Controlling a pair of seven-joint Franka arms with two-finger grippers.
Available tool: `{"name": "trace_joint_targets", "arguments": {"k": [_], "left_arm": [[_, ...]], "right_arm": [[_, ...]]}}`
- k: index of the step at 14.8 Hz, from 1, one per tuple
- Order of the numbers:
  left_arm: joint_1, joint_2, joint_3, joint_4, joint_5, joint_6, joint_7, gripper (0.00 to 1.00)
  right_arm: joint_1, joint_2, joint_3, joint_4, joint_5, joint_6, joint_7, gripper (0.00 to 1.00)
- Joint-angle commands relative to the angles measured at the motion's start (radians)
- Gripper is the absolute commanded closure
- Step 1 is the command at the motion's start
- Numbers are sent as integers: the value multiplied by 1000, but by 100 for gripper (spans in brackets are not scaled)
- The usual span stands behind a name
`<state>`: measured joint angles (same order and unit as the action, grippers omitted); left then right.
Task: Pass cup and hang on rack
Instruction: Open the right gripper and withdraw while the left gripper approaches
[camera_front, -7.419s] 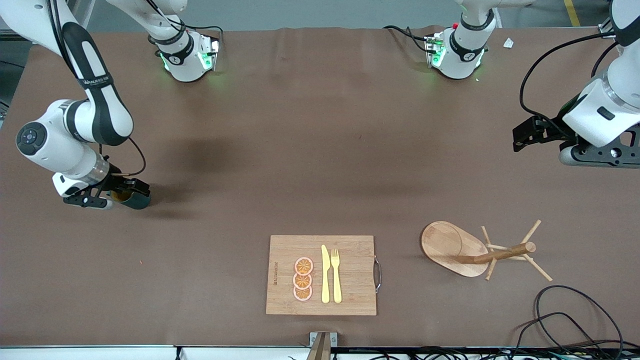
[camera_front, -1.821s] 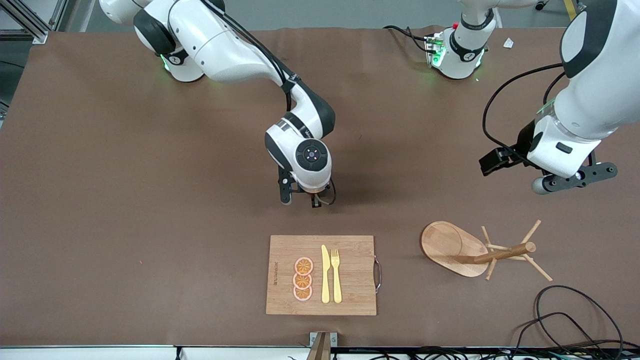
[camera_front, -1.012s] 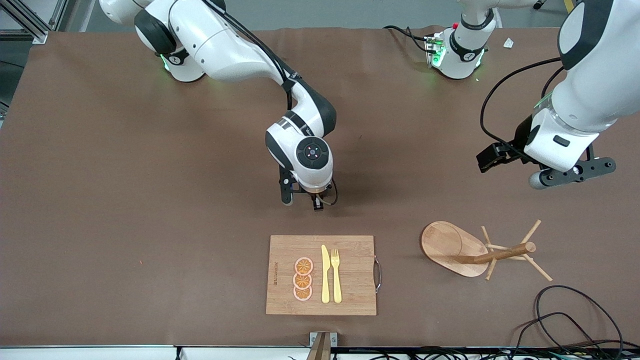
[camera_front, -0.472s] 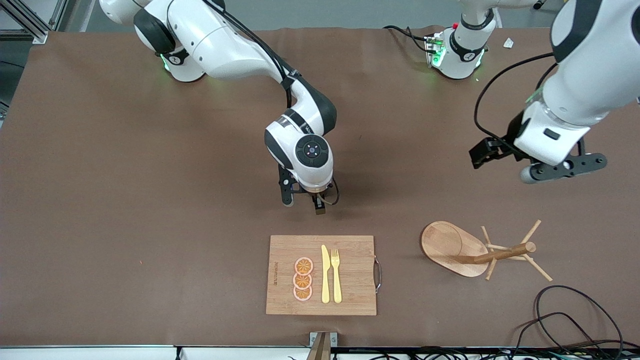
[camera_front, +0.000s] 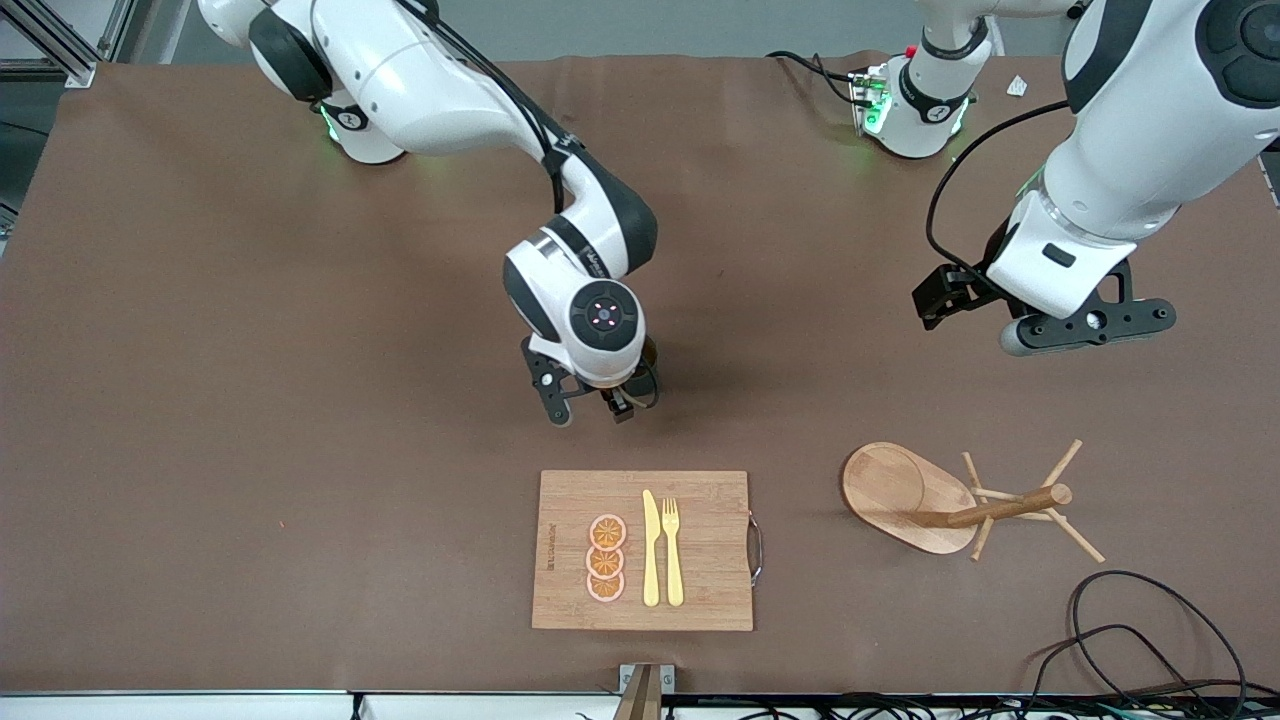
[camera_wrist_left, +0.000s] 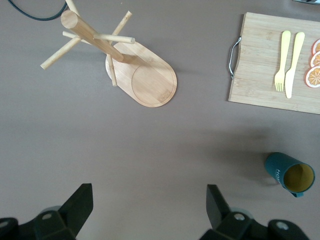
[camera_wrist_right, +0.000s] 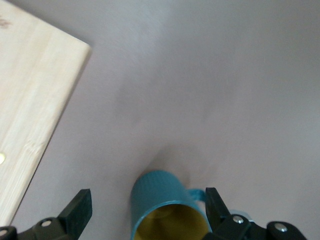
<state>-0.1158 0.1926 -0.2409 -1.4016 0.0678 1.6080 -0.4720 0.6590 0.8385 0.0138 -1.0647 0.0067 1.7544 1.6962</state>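
The dark teal cup with its yellow inside stands upright on the brown table, farther from the front camera than the cutting board. My right gripper is open, with its fingers above the cup and clear of it; the cup's handle points at one finger. In the front view the right wrist covers the cup, and the right gripper hangs low over it. The left wrist view shows the cup free on the table and the wooden rack. My left gripper is open and empty, up over bare table.
The rack stands toward the left arm's end, nearer the front camera than the left gripper. A bamboo cutting board with orange slices, a yellow knife and a fork lies near the front edge. A black cable loops at the front corner.
My right wrist has turned and moved far toward the middle of the table, still over the cup. My left gripper has moved toward the middle of the table.
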Motion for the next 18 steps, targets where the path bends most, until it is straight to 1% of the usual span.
{"name": "trace_joint_targets", "arguments": {"k": [1,2,3,5,6,7,8,9,11,12,14,16,18], "left_arm": [[-10,-16,-3,1,23,-10,3,0],[-13,-16,-15,1,26,-10,0,0],[-28,-18,-44,-5,33,-8,-17,0],[-91,-2,-69,-10,160,-2,-80,0],[-134,14,-75,-23,208,3,-133,0],[-169,24,-75,-33,227,15,-205,0],[-209,31,-75,-37,230,30,-300,0],[-240,50,-75,-37,230,41,-401,0],[-310,70,-74,-48,233,67,-567,0],[-344,74,-75,-59,257,84,-635,0],[-415,108,-77,-80,338,133,-794,0],[-496,148,-75,-82,380,151,-917,0],[-579,209,-77,-85,484,153,-1070,0]], "right_arm": [[-33,-153,9,-167,-60,25,-197,0],[-48,-191,9,-211,-62,36,-261,0],[-80,-232,12,-254,-57,34,-350,0],[-128,-333,15,-384,-56,54,-526,0],[-146,-389,14,-450,-56,86,-597,0],[-169,-445,14,-519,-56,117,-677,0],[-194,-507,12,-582,-56,137,-776,0],[-229,-553,12,-618,-56,138,-859,0],[-283,-637,12,-664,-56,117,-1004,0],[-307,-677,11,-681,-56,99,-1068,0],[-360,-737,9,-692,-56,41,-1189,0],[-435,-785,9,-692,-56,-12,-1327,0],[-514,-812,9,-692,-56,-47,-1470,0]]}}
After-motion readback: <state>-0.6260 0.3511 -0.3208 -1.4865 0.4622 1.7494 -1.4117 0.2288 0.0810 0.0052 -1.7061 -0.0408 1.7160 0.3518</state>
